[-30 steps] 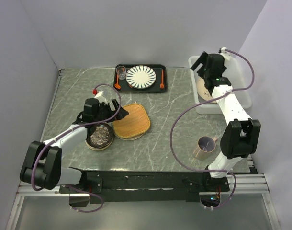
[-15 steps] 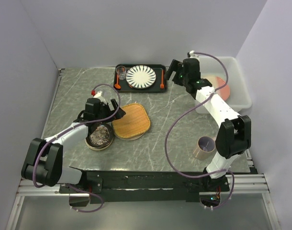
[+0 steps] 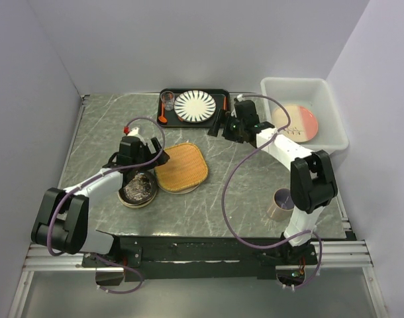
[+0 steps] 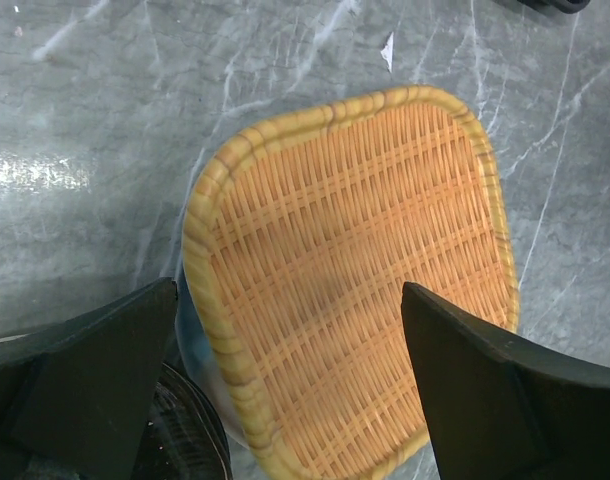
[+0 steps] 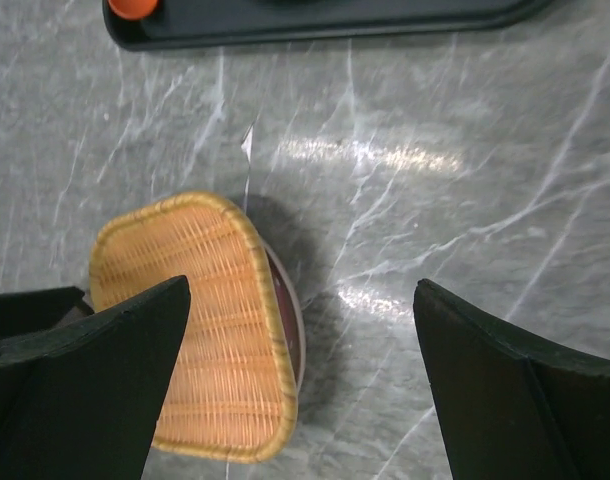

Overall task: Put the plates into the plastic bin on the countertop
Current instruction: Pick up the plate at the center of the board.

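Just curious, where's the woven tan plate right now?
From above, the woven tan plate lies left of centre on the countertop, beside the dark patterned plate.

Left arm (image 3: 95,186) and right arm (image 3: 281,147): white shells on the long links and bulky black housings at the joints, both mounted on a black base plate (image 3: 208,250). A thin purple-grey cable (image 3: 230,192) runs in loose loops along each arm, and the left wrist carries a small red fitting (image 3: 128,127). The fingers (image 4: 490,395) of the left gripper (image 4: 287,300) and the right gripper (image 5: 303,284) are matte black, broad and wedge-shaped, each tapering to a blunt corner.
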Robot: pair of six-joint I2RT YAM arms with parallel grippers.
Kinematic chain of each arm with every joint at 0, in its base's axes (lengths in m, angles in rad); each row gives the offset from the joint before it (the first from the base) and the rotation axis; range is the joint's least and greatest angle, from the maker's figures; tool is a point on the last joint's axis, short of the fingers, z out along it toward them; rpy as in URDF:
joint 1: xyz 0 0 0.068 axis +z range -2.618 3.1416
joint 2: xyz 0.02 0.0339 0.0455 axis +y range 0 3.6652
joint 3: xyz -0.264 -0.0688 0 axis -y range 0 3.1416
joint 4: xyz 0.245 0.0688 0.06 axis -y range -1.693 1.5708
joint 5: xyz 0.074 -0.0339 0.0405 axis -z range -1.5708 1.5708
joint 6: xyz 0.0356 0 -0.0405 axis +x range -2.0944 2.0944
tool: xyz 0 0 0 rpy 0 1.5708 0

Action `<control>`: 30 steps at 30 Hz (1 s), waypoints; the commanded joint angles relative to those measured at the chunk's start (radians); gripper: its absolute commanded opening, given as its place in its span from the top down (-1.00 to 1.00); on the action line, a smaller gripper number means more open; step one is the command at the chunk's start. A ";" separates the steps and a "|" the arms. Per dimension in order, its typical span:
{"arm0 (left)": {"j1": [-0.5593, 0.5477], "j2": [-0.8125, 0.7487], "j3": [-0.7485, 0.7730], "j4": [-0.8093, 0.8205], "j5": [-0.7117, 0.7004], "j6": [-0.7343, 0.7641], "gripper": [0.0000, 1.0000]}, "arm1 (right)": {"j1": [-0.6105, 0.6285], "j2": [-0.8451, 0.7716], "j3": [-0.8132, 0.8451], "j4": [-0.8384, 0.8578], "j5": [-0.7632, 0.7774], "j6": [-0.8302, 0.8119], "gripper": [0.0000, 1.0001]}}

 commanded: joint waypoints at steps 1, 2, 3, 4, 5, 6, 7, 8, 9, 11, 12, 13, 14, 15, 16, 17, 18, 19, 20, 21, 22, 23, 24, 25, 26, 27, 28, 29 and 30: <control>0.006 0.013 0.030 0.018 -0.024 -0.008 -0.99 | 0.006 0.022 -0.044 0.104 -0.086 0.028 -0.96; 0.006 0.018 0.029 0.019 -0.024 -0.008 -0.99 | 0.005 0.025 -0.064 0.117 -0.112 0.039 -0.96; 0.006 0.021 0.029 0.019 -0.024 -0.008 -0.99 | 0.008 0.026 -0.071 0.137 -0.126 0.043 -0.95; 0.006 0.022 0.029 0.021 -0.025 -0.008 -0.99 | 0.009 0.032 -0.077 0.144 -0.140 0.046 -0.93; 0.006 0.024 0.027 0.021 -0.024 -0.008 -0.99 | 0.013 0.034 -0.089 0.154 -0.152 0.054 -0.93; 0.006 0.027 0.026 0.024 -0.022 -0.008 -0.99 | 0.016 0.038 -0.095 0.164 -0.164 0.057 -0.91; 0.006 0.027 0.024 0.027 -0.019 -0.008 -0.99 | 0.017 0.043 -0.100 0.170 -0.174 0.059 -0.89; 0.006 0.027 0.024 0.030 -0.019 -0.008 -0.99 | 0.020 0.043 -0.110 0.172 -0.183 0.059 -0.89; 0.006 0.030 0.021 0.036 -0.018 -0.010 -0.99 | 0.026 0.048 -0.117 0.178 -0.200 0.060 -0.88; 0.006 0.036 0.020 0.041 -0.013 -0.011 -0.99 | 0.032 0.052 -0.133 0.186 -0.214 0.062 -0.85; 0.006 0.042 0.021 0.046 -0.015 -0.013 -0.99 | 0.039 0.055 -0.140 0.192 -0.220 0.063 -0.85; 0.006 0.045 0.021 0.047 -0.009 -0.013 -0.99 | 0.042 0.057 -0.152 0.192 -0.223 0.063 -0.83; 0.006 0.050 0.021 0.049 -0.005 -0.014 -0.99 | 0.045 0.058 -0.158 0.197 -0.227 0.066 -0.82; 0.006 0.055 0.020 0.050 -0.004 -0.014 -0.99 | 0.051 0.061 -0.164 0.204 -0.233 0.068 -0.81; 0.006 0.058 0.020 0.055 -0.002 -0.016 -0.99 | 0.051 0.064 -0.175 0.206 -0.244 0.071 -0.79; 0.006 0.059 0.018 0.056 0.001 -0.016 -0.99 | 0.054 0.064 -0.179 0.206 -0.250 0.074 -0.78; 0.006 0.062 0.018 0.056 0.001 -0.017 -0.99 | 0.056 0.069 -0.183 0.206 -0.252 0.074 -0.77; 0.006 0.064 0.015 0.058 0.001 -0.017 -0.99 | 0.062 0.074 -0.189 0.206 -0.257 0.077 -0.75; 0.006 0.064 0.016 0.058 0.001 -0.017 -0.99 | 0.065 0.075 -0.192 0.206 -0.261 0.079 -0.75; 0.006 0.067 0.015 0.056 0.001 -0.016 -0.99 | 0.068 0.080 -0.193 0.238 -0.267 0.082 -0.74; 0.006 0.065 0.015 0.058 0.001 -0.016 -0.99 | 0.069 0.084 -0.198 0.244 -0.276 0.083 -0.71; 0.006 0.065 0.015 0.058 0.004 -0.016 -0.99 | 0.072 0.089 -0.198 0.247 -0.289 0.088 -0.69; 0.006 0.065 0.015 0.059 0.004 -0.016 -0.99 | 0.072 0.094 -0.199 0.253 -0.292 0.089 -0.68; 0.006 0.065 0.013 0.059 0.005 -0.016 -0.99 | 0.078 0.097 -0.199 0.256 -0.293 0.091 -0.66; 0.006 0.065 0.013 0.059 0.007 -0.016 -0.99 | 0.080 0.098 -0.199 0.256 -0.293 0.092 -0.66; 0.006 0.065 0.013 0.059 0.007 -0.016 -0.99 | 0.083 0.103 -0.199 0.258 -0.295 0.092 -0.64; 0.006 0.067 0.013 0.061 0.007 -0.016 -0.99 | 0.085 0.104 -0.198 0.256 -0.296 0.092 -0.62; 0.006 0.067 0.013 0.061 0.008 -0.016 -0.99 | 0.088 0.107 -0.198 0.258 -0.296 0.094 -0.61; 0.006 0.068 0.013 0.061 0.008 -0.016 -0.99 | 0.088 0.112 -0.196 0.258 -0.299 0.094 -0.59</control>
